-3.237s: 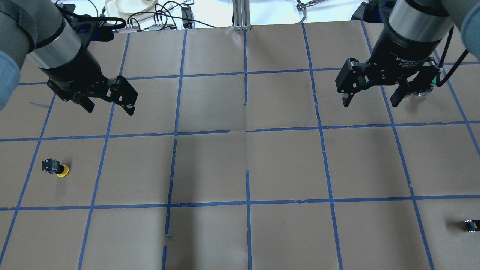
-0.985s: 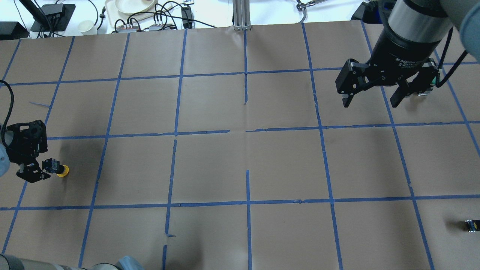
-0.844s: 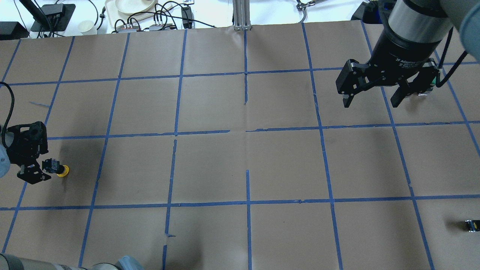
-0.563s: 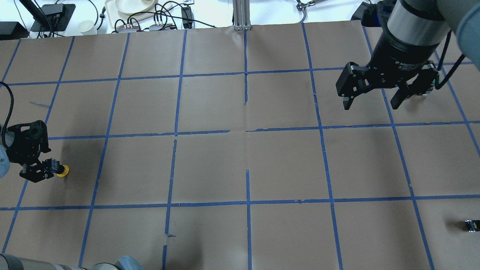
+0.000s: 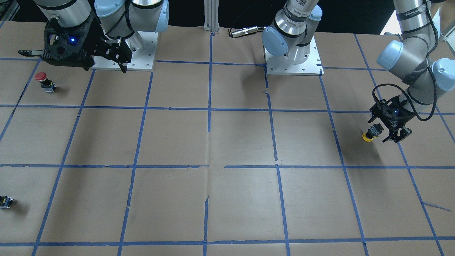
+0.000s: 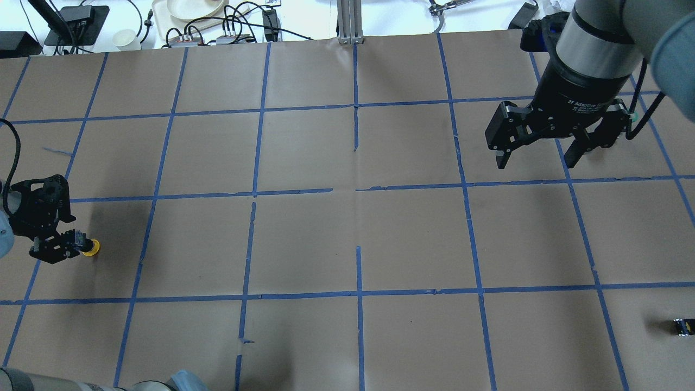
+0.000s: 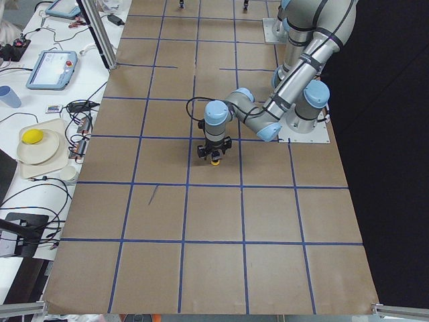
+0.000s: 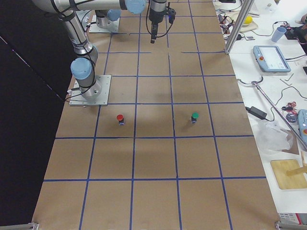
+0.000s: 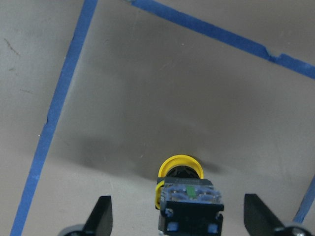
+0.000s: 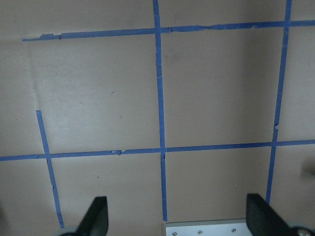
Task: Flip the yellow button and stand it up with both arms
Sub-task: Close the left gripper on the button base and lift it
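I have the yellow button (image 6: 89, 247) upside down near the counter's left edge, between my released left gripper (image 9: 179, 216); an off-centre squeeze could tip it over. My right gripper (image 6: 536, 161) hangs released toward the right edge

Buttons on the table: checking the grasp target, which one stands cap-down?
The yellow button, inside the open left gripper; the red button and green button stand cap-up.
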Action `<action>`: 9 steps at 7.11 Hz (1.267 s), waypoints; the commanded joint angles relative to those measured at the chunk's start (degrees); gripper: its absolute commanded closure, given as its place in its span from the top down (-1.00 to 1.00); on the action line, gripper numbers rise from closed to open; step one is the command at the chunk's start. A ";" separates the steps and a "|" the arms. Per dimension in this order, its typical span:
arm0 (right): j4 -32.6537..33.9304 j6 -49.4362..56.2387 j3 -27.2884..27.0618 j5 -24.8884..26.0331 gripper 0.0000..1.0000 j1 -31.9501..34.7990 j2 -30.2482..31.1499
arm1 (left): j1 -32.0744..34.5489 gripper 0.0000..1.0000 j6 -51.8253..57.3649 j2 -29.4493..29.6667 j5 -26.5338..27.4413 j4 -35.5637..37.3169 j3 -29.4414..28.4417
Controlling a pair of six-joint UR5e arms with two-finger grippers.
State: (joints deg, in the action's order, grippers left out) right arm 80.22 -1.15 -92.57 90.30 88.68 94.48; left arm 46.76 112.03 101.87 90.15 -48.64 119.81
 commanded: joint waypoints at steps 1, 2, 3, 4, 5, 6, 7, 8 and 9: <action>0.03 -0.26 -0.15 -0.12 1.00 0.00 0.01 | 0.00 0.19 -0.06 -0.18 -0.06 0.03 -0.02; 0.03 -0.35 -0.24 -0.47 1.00 0.00 -0.08 | 0.00 -0.01 0.03 -0.09 -0.23 -0.05 0.07; -0.15 -0.35 -0.24 -0.74 1.00 0.00 0.01 | 0.00 -0.28 -0.06 -0.26 -0.32 -0.32 0.07; -0.15 -0.35 -0.15 -0.56 1.00 0.00 0.01 | 0.00 -0.45 -0.23 -0.35 -0.41 -0.58 -0.02; -0.15 -0.35 -0.24 -0.13 1.00 0.00 0.09 | 0.09 -0.60 -0.85 -0.87 -0.50 -3.19 -0.54; -0.24 -0.26 -0.24 -0.04 1.00 0.00 0.01 | 0.52 -0.70 -1.81 -2.01 -0.76 -6.35 -1.15; -0.41 -0.26 -0.24 -0.38 1.00 0.00 -0.08 | 1.05 -0.74 -5.99 -4.72 -4.07 -11.52 -2.20; -0.24 -0.17 -0.24 -0.73 1.00 -0.17 -0.25 | 1.75 -0.74 -11.87 -6.49 -8.98 -19.49 -3.78; 0.02 -0.17 -0.24 -1.00 1.00 -0.44 -0.34 | 4.89 -0.74 -18.19 -8.24 -13.46 -25.83 -5.62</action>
State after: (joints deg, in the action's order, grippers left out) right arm 80.00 -1.35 -92.81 89.65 88.51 94.27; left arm 49.03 100.84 95.82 81.90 -66.59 116.18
